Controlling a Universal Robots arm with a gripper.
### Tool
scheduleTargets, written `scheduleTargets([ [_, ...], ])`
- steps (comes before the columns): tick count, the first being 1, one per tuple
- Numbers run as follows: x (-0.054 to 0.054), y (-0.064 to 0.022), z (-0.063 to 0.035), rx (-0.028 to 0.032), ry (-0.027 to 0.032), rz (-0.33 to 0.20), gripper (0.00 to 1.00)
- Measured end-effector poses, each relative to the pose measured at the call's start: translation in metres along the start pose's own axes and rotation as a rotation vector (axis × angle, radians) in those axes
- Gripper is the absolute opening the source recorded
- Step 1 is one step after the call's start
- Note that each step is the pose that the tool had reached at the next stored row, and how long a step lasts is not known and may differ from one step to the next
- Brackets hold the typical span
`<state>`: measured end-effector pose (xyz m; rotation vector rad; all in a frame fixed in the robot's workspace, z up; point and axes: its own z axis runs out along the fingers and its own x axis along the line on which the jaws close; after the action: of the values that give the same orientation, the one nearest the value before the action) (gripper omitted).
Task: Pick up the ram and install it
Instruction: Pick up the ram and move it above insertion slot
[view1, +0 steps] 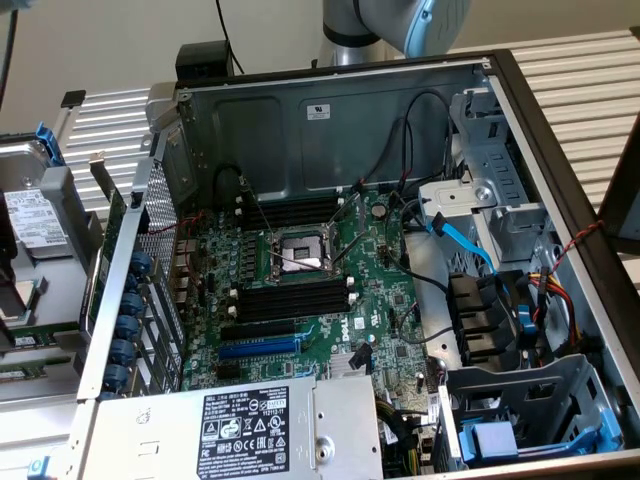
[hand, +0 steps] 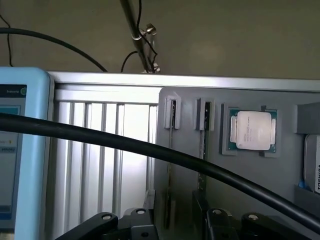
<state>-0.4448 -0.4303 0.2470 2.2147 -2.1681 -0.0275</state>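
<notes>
In the wrist view, two ram sticks stand on edge in a grey holder tray (hand: 280, 185): one ram (hand: 170, 165) and a second ram (hand: 202, 160) beside it, each seen as a thin dark strip held by a pale end clip. My gripper (hand: 175, 226) hovers over them, open, with nothing in it. The first ram lines up with the gap between the black fingers (hand: 141, 222). In the exterior view, the open computer case shows the motherboard (view1: 330, 330) with bare black memory slots (view1: 295, 300) near the processor socket (view1: 300, 250).
A processor chip (hand: 252, 130) rests in the tray beside the rams. A thick black cable (hand: 165, 155) crosses in front of the wrist camera, and a blue-edged screen (hand: 20, 145) stands at the side. The case holds a blue slot (view1: 260, 348), a power supply (view1: 240, 430), drive cages and loose cables.
</notes>
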Motion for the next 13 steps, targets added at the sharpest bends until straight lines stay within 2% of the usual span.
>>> scheduleTargets([
  [7,0.0,-0.0006,0.0128,0.0009,-0.0006,0.0,0.42],
  [13,0.001,0.0001,0.0236,0.0015,-0.0054,0.0,0.42],
])
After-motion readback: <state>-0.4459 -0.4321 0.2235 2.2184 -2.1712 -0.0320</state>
